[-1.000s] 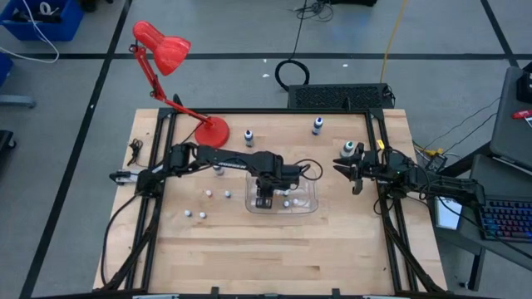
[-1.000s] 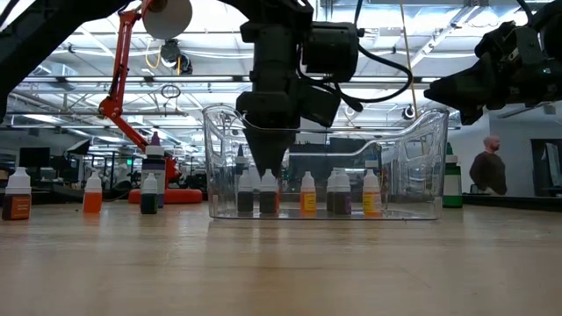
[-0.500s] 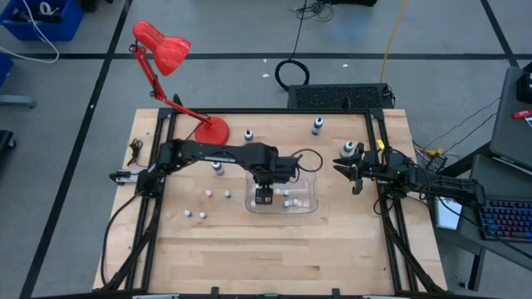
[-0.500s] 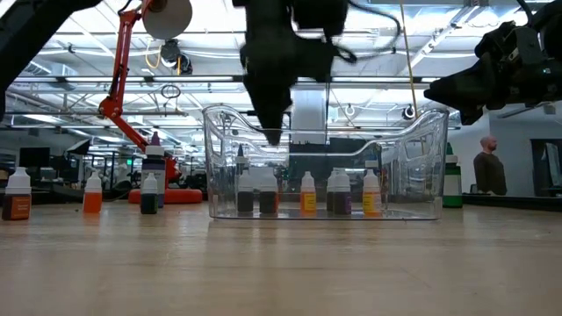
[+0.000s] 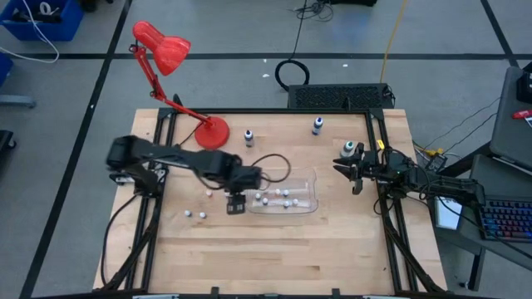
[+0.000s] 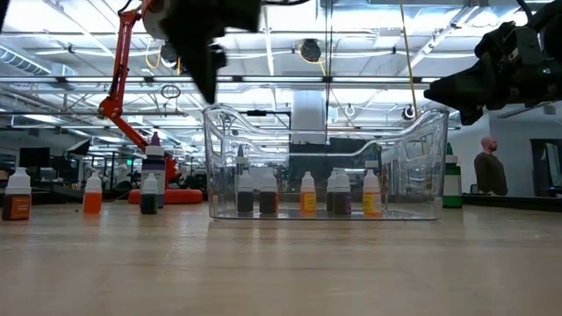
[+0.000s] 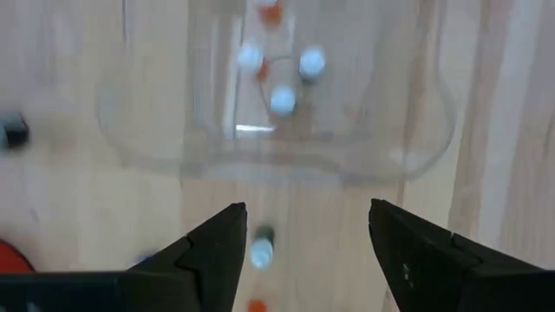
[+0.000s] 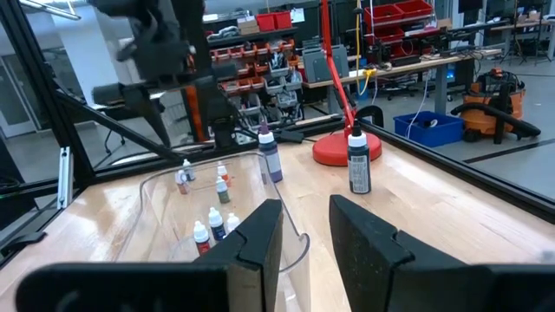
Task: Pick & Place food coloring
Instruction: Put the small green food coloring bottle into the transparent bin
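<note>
Inside clear tray, six food-coloring bottles

We see the clear tray at table centre, its walls fencing the bottles inside. The left gripper hangs just off the tray's left end, the only crowded spot. Loose bottles dot the lower-left boards; the lower half of the frame looks open, perhaps fully. The red lamp blocks the upper left.
</note>
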